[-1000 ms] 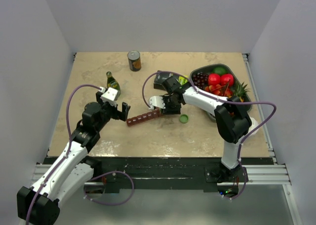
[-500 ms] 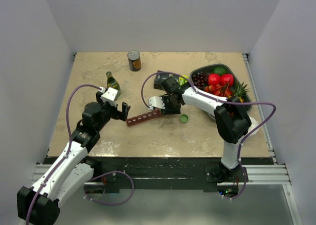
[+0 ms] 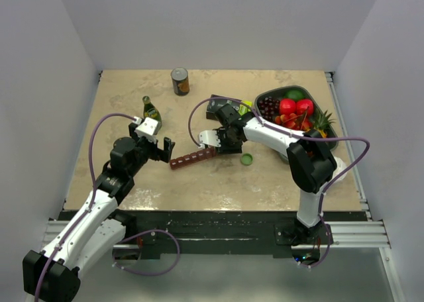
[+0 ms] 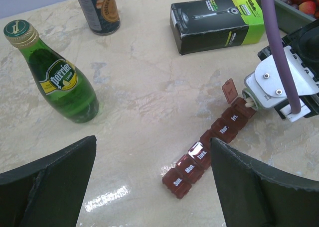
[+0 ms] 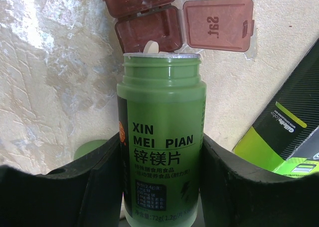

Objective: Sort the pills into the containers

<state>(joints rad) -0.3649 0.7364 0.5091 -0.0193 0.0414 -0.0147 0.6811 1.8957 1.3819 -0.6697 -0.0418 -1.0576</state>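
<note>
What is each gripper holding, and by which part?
The right gripper clamps the green bottle around its lower body, with the mouth tipped toward the pill strip. The left gripper is open and holds nothing.

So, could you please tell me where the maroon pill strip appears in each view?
Top external: maroon pill strip just left of centre, slanted.
Left wrist: lower right of centre.
Right wrist: top edge, one lid open.
Shared landmark: black-and-lime box.

beige marbled tabletop (image 3: 278, 183) enclosed by plain white walls (image 3: 218, 24).
</note>
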